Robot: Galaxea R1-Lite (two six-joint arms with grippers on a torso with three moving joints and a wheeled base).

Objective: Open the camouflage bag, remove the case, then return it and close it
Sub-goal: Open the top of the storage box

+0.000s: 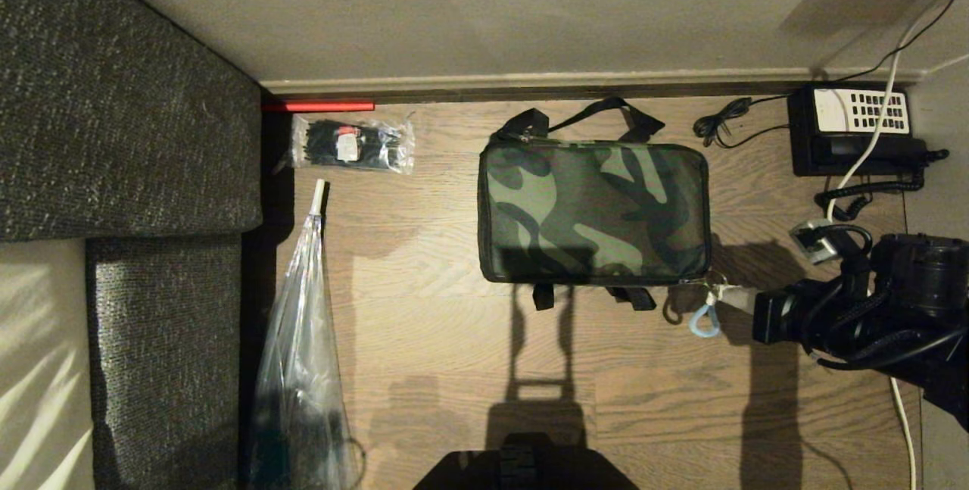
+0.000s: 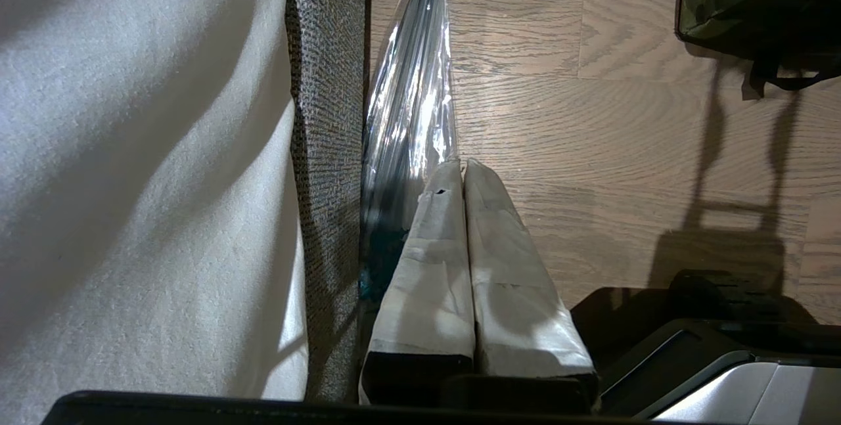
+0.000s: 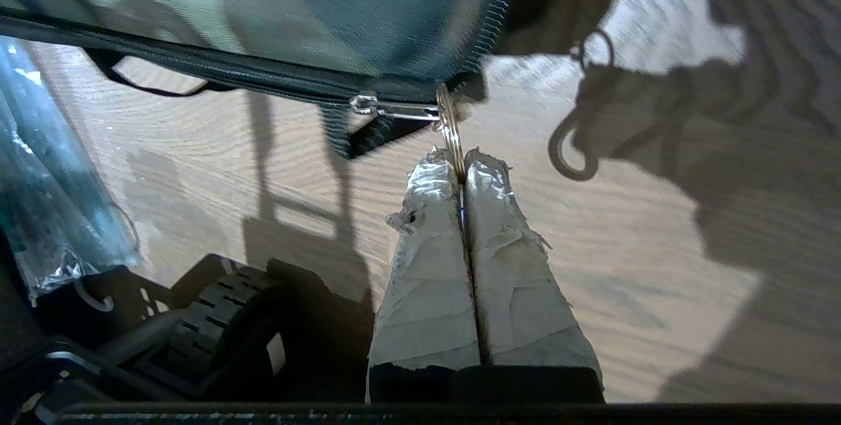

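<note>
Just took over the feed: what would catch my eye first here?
The camouflage bag lies flat and closed on the wood floor, mid-frame in the head view. At its near right corner the right gripper has its jaws shut on the zipper ring. The left gripper hangs shut beside the sofa.

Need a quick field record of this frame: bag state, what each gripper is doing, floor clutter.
bag: boxy green-tan-black camouflage fabric bag flat on the wood floor, lid down
right gripper: shut on the metal key ring on the zipper pull, at the bag's near right corner
left gripper: shut, holding nothing, beside the long clear plastic sleeve
clutter: clear packet of black cable ties; black telephone with white keypad
</note>
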